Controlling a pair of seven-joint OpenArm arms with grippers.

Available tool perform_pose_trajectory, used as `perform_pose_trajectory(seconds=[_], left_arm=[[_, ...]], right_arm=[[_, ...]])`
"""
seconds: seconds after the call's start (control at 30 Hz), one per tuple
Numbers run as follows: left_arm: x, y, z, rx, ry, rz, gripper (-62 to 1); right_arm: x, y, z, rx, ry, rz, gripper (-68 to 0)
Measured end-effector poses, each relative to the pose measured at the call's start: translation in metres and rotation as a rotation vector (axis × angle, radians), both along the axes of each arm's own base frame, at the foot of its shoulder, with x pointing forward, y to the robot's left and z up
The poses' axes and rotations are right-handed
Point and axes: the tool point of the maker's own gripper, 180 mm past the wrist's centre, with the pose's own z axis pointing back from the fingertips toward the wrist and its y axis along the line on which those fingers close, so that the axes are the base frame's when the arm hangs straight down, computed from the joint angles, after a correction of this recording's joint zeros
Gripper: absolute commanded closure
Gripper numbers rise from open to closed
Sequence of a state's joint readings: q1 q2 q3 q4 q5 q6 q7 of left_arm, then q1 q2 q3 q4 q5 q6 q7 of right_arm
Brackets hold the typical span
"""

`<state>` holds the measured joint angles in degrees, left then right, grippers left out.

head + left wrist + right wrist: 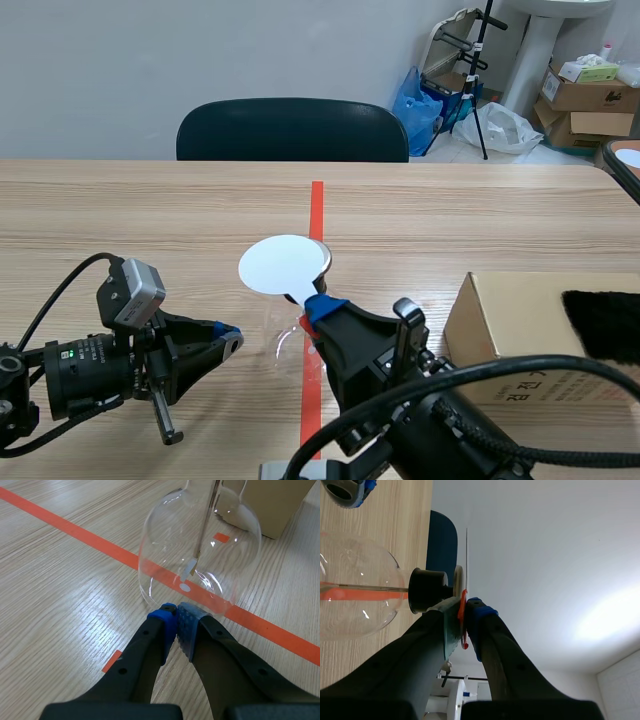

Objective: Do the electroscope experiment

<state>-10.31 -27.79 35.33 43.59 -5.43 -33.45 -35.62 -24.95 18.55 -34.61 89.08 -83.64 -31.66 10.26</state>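
Right jaws pinch white disc over glass electroscope; box lettering illegible.

The wooden counter carries a glass flask on its red tape line, a cardboard box nearby.

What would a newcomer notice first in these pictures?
The right gripper holds a white disc just above a glass flask that stands on the red tape line at mid-table. The left gripper, shut, sits close beside the flask. A cardboard box stands to the right.
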Motion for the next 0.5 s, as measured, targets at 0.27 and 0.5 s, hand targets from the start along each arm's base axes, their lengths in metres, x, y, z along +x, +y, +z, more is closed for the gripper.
perform_pose_trajectory(seconds=[0.27,0.5], left_arm=[[0.000,0.000,0.000,0.000,0.000,0.000,-3.0],[0.000,0.000,0.000,0.000,0.000,0.000,-3.0]], right_arm=[[0.009,-0.010,0.001,0.002,-0.003,-0.074,-1.0],[0.028,-0.040,0.003,0.008,-0.013,-0.271,-1.0]])
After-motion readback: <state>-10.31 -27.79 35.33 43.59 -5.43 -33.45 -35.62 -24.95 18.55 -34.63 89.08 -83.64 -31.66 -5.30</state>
